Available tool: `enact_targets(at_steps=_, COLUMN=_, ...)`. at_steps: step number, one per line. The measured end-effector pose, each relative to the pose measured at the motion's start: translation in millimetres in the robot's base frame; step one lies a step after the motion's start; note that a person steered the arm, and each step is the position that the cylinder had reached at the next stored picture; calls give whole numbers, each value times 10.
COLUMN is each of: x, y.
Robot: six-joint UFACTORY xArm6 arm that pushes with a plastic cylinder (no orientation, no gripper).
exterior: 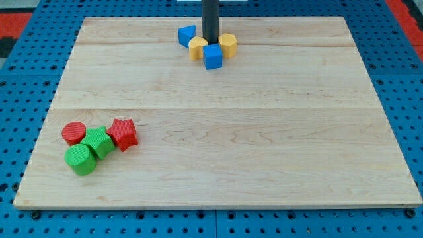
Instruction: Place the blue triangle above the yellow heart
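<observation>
A: Camera view, upper middle of the frame: where is the blue triangle (187,35) found, and how far along is the task judged to be?

B: It is seen near the top edge of the wooden board (264,132), just up and left of the yellow heart (197,48), touching it or nearly so. It is already placed higher in the frame than the heart but offset toward the left, so the task is judged nearly done; a small push toward the frame's right seems to be left.

A: And its heading?

B: A narrower corner appears to be pointed toward the frame's left, with the long axis roughly horizontal; finer detail cannot be told.

A: The tool?

B: No jaws are carried. My tip (210,42) is set among the cluster, between the heart and a second yellow block (228,44), just above the blue cube (213,57). The triangle is not touched by it.

A: Anything else?

B: A red cylinder (74,133), red star (123,133), and two green blocks (89,151) are left at the lower left.
</observation>
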State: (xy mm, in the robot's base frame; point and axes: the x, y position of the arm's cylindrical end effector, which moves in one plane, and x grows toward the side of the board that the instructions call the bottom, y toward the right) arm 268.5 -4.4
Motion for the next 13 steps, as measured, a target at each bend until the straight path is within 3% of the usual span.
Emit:
enact_targets(at_steps=3, x=-437, y=51)
enact_targets(at_steps=5, x=-652, y=-724)
enact_targets(at_steps=7, x=-543, y=-1155)
enact_targets(at_steps=8, x=-249, y=-1379)
enact_targets(at_steps=9, x=112, y=-1379)
enact_targets(at_steps=13, x=-29, y=-656)
